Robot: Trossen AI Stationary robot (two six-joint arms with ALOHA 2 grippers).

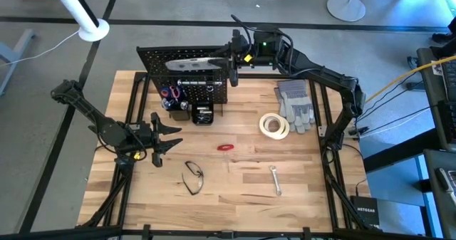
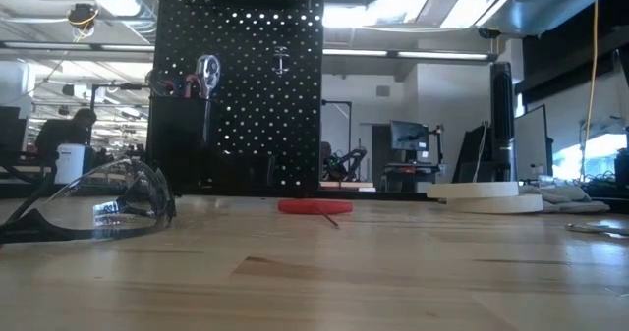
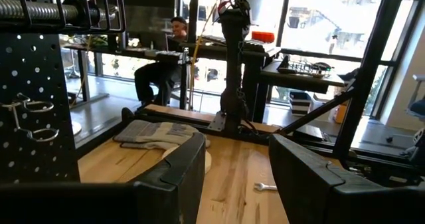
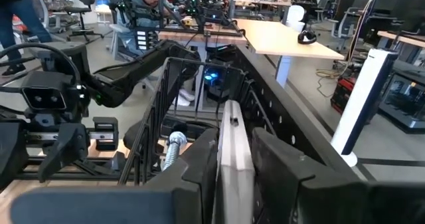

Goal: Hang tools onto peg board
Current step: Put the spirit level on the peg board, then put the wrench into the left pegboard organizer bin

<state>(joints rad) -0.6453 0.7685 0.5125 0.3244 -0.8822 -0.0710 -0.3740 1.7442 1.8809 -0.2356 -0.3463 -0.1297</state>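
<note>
A: How far along is it?

B: Partway, I'd say. The peg board [image 1: 187, 72] stands at the far side of the table [image 1: 235, 190], and its bins already hold red-handled pliers [image 1: 171, 93]. The right gripper [image 1: 233, 70] is up at the board's top edge, at the corner nearest the right arm, and the silver level [image 1: 191, 65] runs from it along that edge. In the right wrist view the level [image 4: 234, 151] sits between the fingers [image 4: 199, 161], so it looks gripped, though how firmly I can't tell.

A: And what's left?

B: Working down in size: gloves [image 1: 296, 103], which aren't tools, lie below and beside the right gripper, with the tape roll [image 1: 274, 125] just past them. The glasses [image 1: 193, 177] lie just beyond the left gripper [image 1: 158, 139], which hovers with its jaws spread and nothing in them. Further out from it are a small wrench [image 1: 276, 180] and a little red tool [image 1: 226, 147]. So five pieces are still on the table.

A: Anything unclear?

B: Whether the level is seated on hooks. The low view cuts off the board's top, so neither gripper shows there.
</note>
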